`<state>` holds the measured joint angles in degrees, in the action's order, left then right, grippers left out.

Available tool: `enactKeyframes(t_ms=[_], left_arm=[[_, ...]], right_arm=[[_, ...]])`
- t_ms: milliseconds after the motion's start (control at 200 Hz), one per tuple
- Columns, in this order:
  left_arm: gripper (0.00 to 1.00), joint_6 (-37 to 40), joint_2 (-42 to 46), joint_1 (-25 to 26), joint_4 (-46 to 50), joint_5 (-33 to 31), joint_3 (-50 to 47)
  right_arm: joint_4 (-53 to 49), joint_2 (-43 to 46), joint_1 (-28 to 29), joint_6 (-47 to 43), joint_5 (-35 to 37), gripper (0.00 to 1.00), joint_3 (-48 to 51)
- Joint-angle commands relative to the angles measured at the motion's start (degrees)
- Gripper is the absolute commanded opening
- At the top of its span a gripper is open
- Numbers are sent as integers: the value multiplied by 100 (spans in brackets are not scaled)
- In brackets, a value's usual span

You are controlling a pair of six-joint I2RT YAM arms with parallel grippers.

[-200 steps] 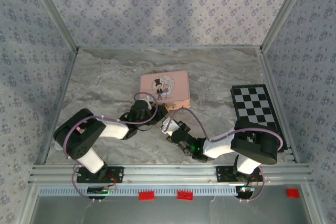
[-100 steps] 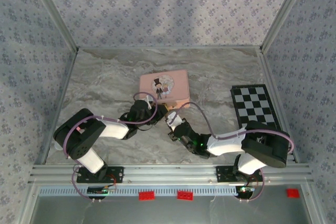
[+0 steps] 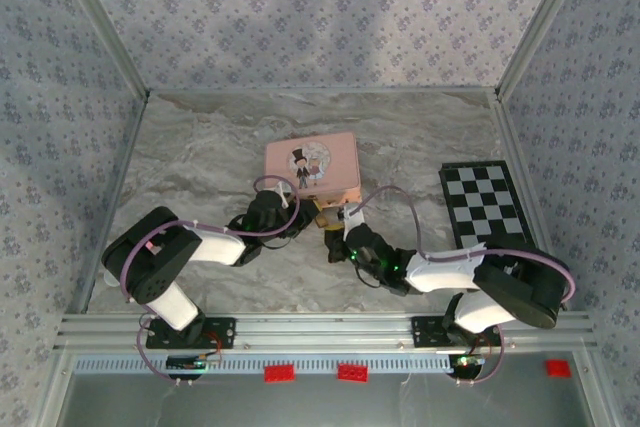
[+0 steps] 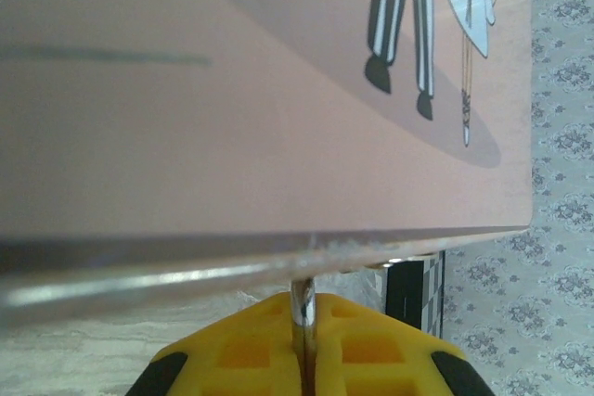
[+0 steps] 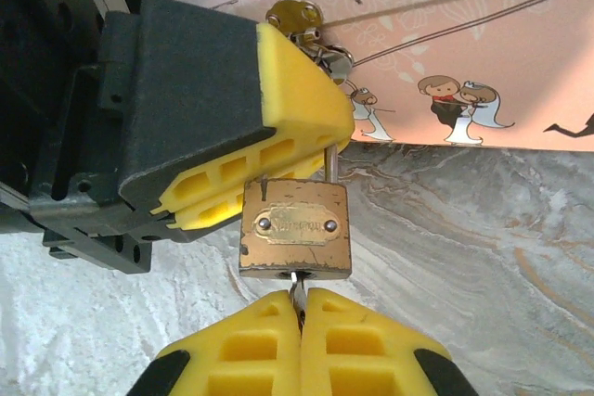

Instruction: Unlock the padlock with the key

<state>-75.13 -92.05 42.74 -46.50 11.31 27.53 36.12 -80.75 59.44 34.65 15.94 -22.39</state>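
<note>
The padlock [image 5: 295, 229] is at centre in the right wrist view: brass body upright, label plate facing the camera, thin shackle [image 5: 330, 162] rising from its 1 o'clock corner. The left gripper [image 5: 320, 150] comes in from 9 o'clock and is clenched on the shackle, its yellow fingers [image 5: 292, 81] pinched together right above the body. The key [image 5: 295, 287] is at the body's 6 o'clock, only a thin sliver of metal showing, its tip at the keyhole in the underside. The right gripper [image 5: 299, 308] is clamped on the key, both yellow pads pressed tight with the blade between them and their tips just beside the lock's bottom edge. Cannot tell whether the lock is latched. A pink box [image 5: 464, 34] printed with cartoon couples lies at 12 to 2 o'clock behind the lock, its brass clasp [image 5: 295, 16] at 12 o'clock just beside the left fingers. Cannot tell whether the shackle passes through the clasp. The marble table [image 5: 445, 257] is underneath. In the top view the padlock sits just beside the box's 6 o'clock edge, between the two grippers, with the left arm reaching from 8 o'clock and the right from 4 o'clock. A checkerboard [image 3: 487, 205] lies at the box's 3 o'clock, well apart. In the left wrist view the shackle stands between the yellow fingertips, with the box edge at 12 o'clock just above.
</note>
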Motion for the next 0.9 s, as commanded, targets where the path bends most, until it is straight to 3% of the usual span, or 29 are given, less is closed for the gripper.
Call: enactKeyframes(t_ms=[0,375,560,695,900], left_arm=[[0,-284,12,-3,53,314,-106],[4,-300,-58,-3,97,329,-66],[17,-300,-119,-3,141,335,-37],[33,-265,-121,-8,139,274,-70],[41,-247,-85,-3,193,188,-122]], right_arm=[[188,99,-247,506,260,2,125],[425,-90,-306,437,75,0,165],[317,-53,-284,376,241,0,200],[306,-42,-289,350,217,0,206],[326,-49,-285,373,234,0,231]])
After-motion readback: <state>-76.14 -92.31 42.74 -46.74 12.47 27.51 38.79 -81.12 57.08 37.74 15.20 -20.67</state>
